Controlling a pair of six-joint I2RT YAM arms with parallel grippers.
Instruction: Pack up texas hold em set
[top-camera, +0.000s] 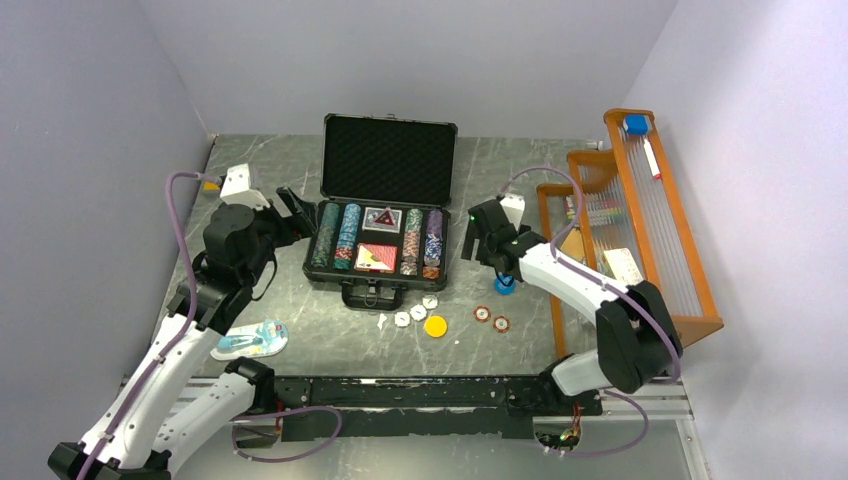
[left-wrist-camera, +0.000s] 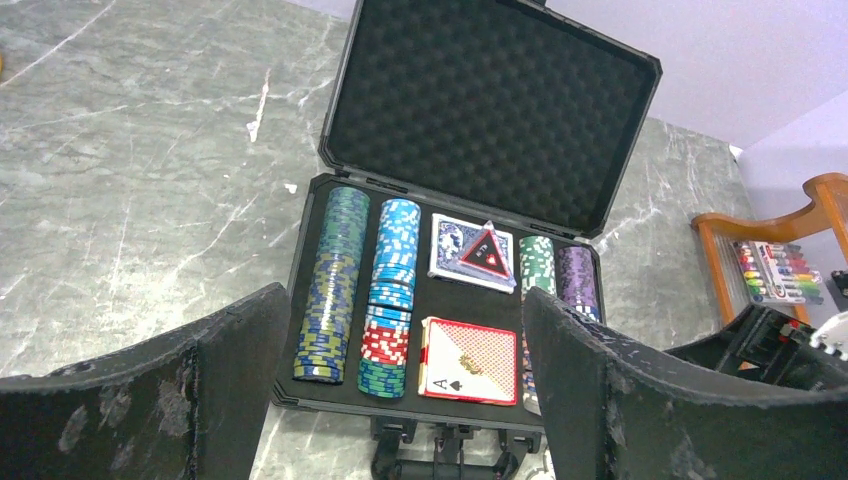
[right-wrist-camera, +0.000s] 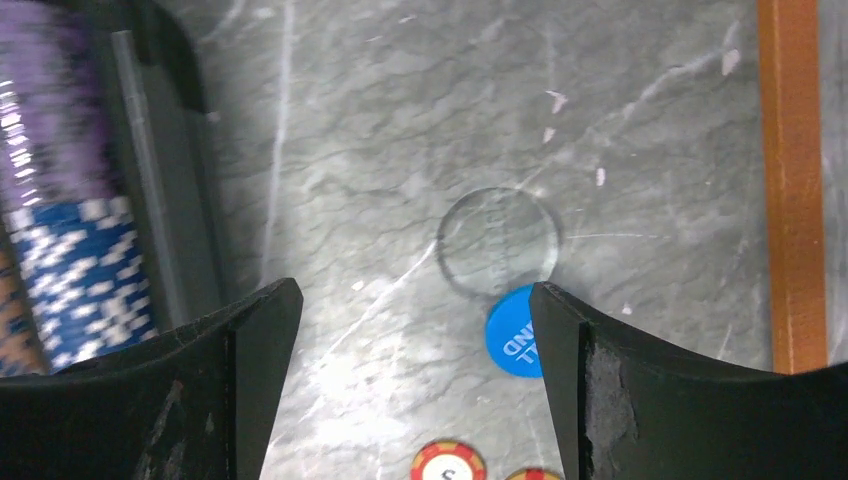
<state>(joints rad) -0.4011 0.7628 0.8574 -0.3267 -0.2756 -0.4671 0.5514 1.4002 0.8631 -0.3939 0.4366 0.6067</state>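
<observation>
The black briefcase (top-camera: 389, 160) lies open mid-table, foam lid up. Its tray holds rows of striped poker chips (top-camera: 337, 235), a blue card deck (top-camera: 381, 218) and a red card deck (top-camera: 376, 257). On the table in front of it lie three white discs (top-camera: 417, 311), a yellow disc (top-camera: 435, 325), a blue disc (top-camera: 505, 286) and two red-striped chips (top-camera: 491, 318). My left gripper (top-camera: 298, 215) is open and empty at the case's left side, facing the tray (left-wrist-camera: 405, 295). My right gripper (top-camera: 477, 243) is open and empty just right of the case, above the blue disc (right-wrist-camera: 512, 335).
An orange wooden rack (top-camera: 640, 220) stands at the right, and its rail (right-wrist-camera: 790, 180) shows in the right wrist view. A blue-white blister pack (top-camera: 250, 340) lies at the front left. A clear round disc (right-wrist-camera: 498, 240) lies on the marble beside the blue one.
</observation>
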